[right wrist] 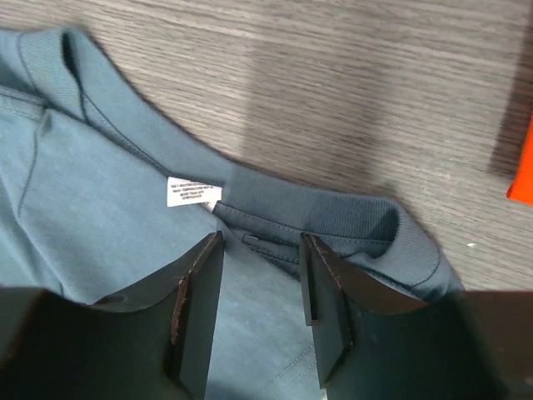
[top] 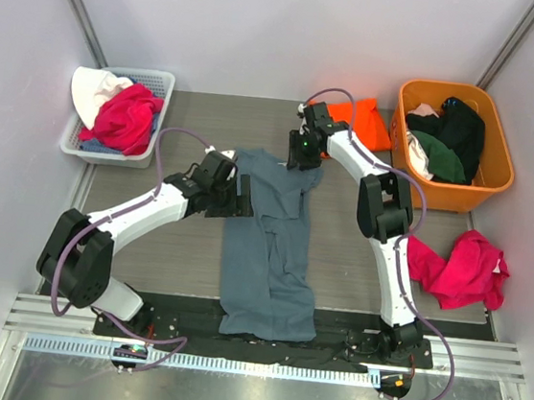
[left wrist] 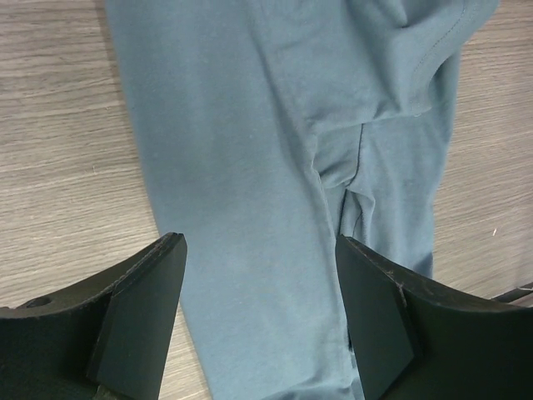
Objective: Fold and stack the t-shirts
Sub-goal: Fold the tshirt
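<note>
The slate blue-grey t-shirt (top: 271,249) lies lengthwise down the middle of the table, folded into a long strip, collar at the far end. My left gripper (top: 245,200) is open and hovers over the shirt's left edge; the left wrist view shows blue cloth (left wrist: 275,167) between its spread fingers (left wrist: 141,308). My right gripper (top: 303,158) is open over the collar (right wrist: 333,204), beside the white label (right wrist: 193,192), with cloth between the fingers, not pinched. The bright orange t-shirt (top: 361,120) lies folded at the far right, next to the tub.
An orange plastic tub (top: 494,178) with dark and white clothes stands far right. A white basket (top: 161,82) with pink and white clothes stands far left. A pink garment (top: 462,269) lies on the right. A black strip (top: 177,310) runs along the near edge.
</note>
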Action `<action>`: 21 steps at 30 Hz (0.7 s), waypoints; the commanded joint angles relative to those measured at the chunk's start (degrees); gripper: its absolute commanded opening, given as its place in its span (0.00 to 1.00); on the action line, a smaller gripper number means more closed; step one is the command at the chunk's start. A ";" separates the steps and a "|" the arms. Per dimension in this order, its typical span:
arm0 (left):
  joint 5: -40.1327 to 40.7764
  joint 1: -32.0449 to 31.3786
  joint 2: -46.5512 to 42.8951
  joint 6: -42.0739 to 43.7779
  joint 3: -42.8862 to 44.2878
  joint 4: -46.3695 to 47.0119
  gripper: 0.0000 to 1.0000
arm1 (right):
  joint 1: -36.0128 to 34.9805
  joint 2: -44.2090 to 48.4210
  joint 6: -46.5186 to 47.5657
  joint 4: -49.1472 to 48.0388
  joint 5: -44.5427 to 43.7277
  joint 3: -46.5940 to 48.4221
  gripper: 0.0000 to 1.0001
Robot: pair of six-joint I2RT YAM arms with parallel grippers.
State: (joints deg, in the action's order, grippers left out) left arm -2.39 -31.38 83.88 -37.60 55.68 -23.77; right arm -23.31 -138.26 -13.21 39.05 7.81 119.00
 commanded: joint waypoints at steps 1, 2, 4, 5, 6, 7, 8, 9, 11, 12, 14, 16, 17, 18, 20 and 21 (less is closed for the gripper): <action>1.25 0.09 -1.96 -1.24 -0.92 2.41 0.77 | -0.24 -1.31 1.17 0.86 1.32 1.06 0.49; 1.25 0.09 -1.87 -1.24 -0.84 2.50 0.77 | -0.33 -1.31 1.17 0.77 1.76 0.80 0.49; 1.25 0.09 -1.52 -1.33 -0.84 2.59 0.77 | -0.25 -1.66 1.17 0.42 1.68 0.44 0.48; 1.16 0.09 -1.44 -1.24 -0.84 2.59 0.77 | -0.33 -2.01 1.26 0.42 1.33 0.62 0.48; 1.16 0.09 -1.26 -1.24 -0.66 2.50 0.77 | -0.33 -2.37 1.26 0.50 0.98 1.14 0.48; 1.08 0.00 -1.43 -1.24 -0.75 2.41 0.77 | -0.25 -3.50 1.26 0.59 0.71 1.76 0.48; 1.16 0.09 -1.43 -1.24 -0.66 2.41 0.77 | -0.33 -4.12 1.35 1.03 0.28 3.15 0.48; 1.16 0.09 -1.52 -1.16 -0.84 2.24 0.77 | -0.25 -4.82 1.35 1.29 0.01 4.21 0.48; 1.60 0.09 -1.79 -0.98 -0.92 1.71 0.77 | -0.24 -7.71 1.43 2.17 -0.08 7.80 0.49; 1.69 0.09 -1.96 -0.89 -1.19 1.62 0.77 | -0.33 -8.86 1.44 2.43 0.09 9.04 0.50; 1.95 0.09 -2.31 -0.80 -1.28 1.10 0.77 | -0.33 -11.93 1.61 2.79 0.27 12.72 0.50; 1.95 0.09 -2.75 -0.80 -1.80 0.83 0.78 | -0.33 -13.61 1.87 3.05 0.45 15.11 0.51; 1.95 0.00 -2.84 -0.89 -1.98 0.83 0.78 | -0.25 -15.19 2.22 3.31 0.53 16.95 0.52; 1.95 0.09 -2.93 -0.89 -2.24 0.83 0.78 | -0.24 -15.64 2.40 3.32 0.54 17.75 0.52; 2.04 0.00 -3.10 -0.98 -2.77 0.83 0.78 | -0.33 -16.51 2.84 2.97 0.19 19.24 0.53; 1.95 0.09 -3.10 -0.98 -2.94 0.83 0.78 | -0.25 -16.95 3.19 2.70 -0.08 19.51 0.54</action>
State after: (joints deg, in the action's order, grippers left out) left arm -1.19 -31.38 83.15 -38.59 53.58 -23.59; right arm -23.33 -149.75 -12.25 39.62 9.23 137.25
